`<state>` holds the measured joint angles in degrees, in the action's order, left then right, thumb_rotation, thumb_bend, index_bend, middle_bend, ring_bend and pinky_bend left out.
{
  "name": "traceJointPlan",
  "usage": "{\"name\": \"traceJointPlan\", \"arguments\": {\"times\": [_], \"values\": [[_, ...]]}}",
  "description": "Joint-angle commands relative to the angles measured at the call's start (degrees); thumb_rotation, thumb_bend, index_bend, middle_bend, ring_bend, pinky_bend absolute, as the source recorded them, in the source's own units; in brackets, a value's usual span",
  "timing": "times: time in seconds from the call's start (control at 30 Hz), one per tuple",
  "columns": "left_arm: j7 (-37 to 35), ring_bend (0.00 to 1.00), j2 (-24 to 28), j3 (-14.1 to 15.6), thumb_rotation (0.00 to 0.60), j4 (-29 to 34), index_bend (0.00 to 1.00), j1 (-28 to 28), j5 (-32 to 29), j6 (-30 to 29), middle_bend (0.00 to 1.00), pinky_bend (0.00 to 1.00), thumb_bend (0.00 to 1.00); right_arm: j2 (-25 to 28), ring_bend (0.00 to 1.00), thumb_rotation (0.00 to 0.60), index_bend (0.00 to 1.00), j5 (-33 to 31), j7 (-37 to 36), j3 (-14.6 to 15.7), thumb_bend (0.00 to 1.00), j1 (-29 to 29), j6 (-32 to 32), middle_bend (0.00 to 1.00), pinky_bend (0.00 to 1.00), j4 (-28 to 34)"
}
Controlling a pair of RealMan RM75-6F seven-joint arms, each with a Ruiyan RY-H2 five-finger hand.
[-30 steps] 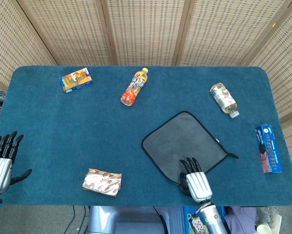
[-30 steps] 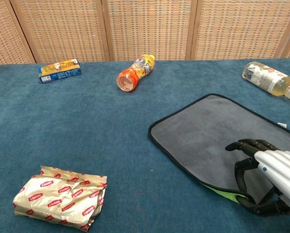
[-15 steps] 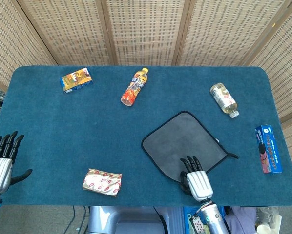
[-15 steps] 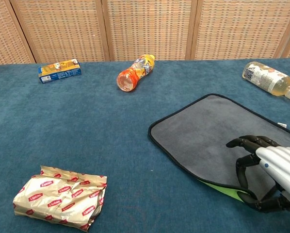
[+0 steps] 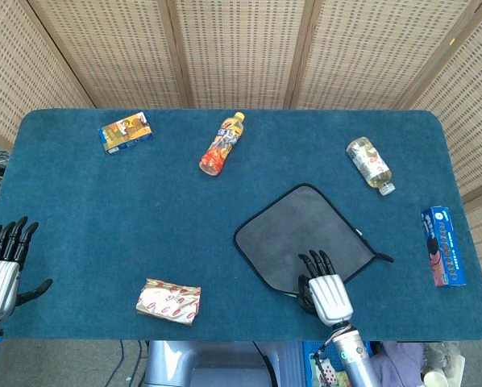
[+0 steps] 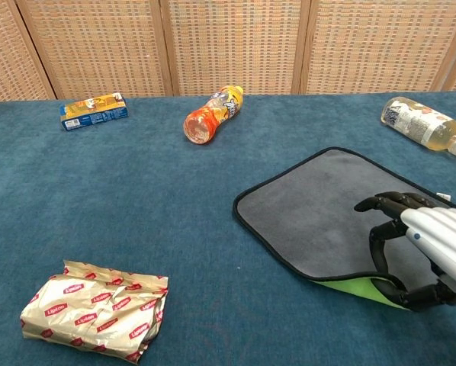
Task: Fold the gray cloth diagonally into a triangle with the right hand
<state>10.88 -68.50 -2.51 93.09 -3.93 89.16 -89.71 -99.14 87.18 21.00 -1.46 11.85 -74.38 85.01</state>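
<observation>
The gray cloth [image 5: 304, 232] with a dark border lies flat on the blue table, right of centre, also seen in the chest view as the gray cloth [image 6: 327, 210]. My right hand [image 5: 326, 291] sits over its near corner. In the chest view the right hand [image 6: 424, 245] pinches that corner between thumb and fingers, and the raised corner shows its green underside [image 6: 360, 286]. My left hand [image 5: 2, 270] rests with fingers spread at the table's near left edge, holding nothing.
An orange bottle [image 5: 222, 143] and a yellow-blue box [image 5: 126, 132] lie at the back. A pale tea bottle [image 5: 370, 164] lies back right, a blue box [image 5: 443, 246] at the right edge, and a Lipton packet [image 5: 168, 301] near the front left.
My right hand has shifted slightly right and up with the cloth's near corner, so more green underside shows. The left hand has not moved.
</observation>
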Motion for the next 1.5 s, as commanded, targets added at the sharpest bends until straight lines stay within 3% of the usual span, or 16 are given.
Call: {"name": "traceJointPlan", "arguments": {"times": [0.03,0.4,0.83,1.5], "values": [[0.0,0.0,0.0,0.0,0.6,0.0,0.0,0.0,0.0,0.0,0.0,0.0,0.1,0.6,0.0,0.6,0.63,0.0,0.6,-0.9,0.49,0.9,0.3,0.15,0.0,0.7],[-0.2,0.0,-0.1,-0.3,0.6,-0.3,0.0,-0.1,-0.6,0.2,0.0,0.0,0.1,2.1,0.0,0.6,0.63,-2.7,2.8,-6.1,0.49,4.9,3.3,0.15,0.0,1.2],[0.1,0.0,-0.5,-0.8,0.6,-1.1,0.0,-0.6,-2.4,1.6,0.0,0.0,0.1,1.5,0.0,0.6,0.63,-6.9,4.4,-11.6,0.49,11.6,9.2,0.15,0.0,-2.4],[0.5,0.0,-1.5,-1.1,0.6,-2.4,0.0,-1.7,-3.6,3.6,0.0,0.0,0.1,-2.3,0.0,0.6,0.63,-14.3,1.3,-18.1,0.49,21.2,16.0,0.16,0.0,-16.4]]}}
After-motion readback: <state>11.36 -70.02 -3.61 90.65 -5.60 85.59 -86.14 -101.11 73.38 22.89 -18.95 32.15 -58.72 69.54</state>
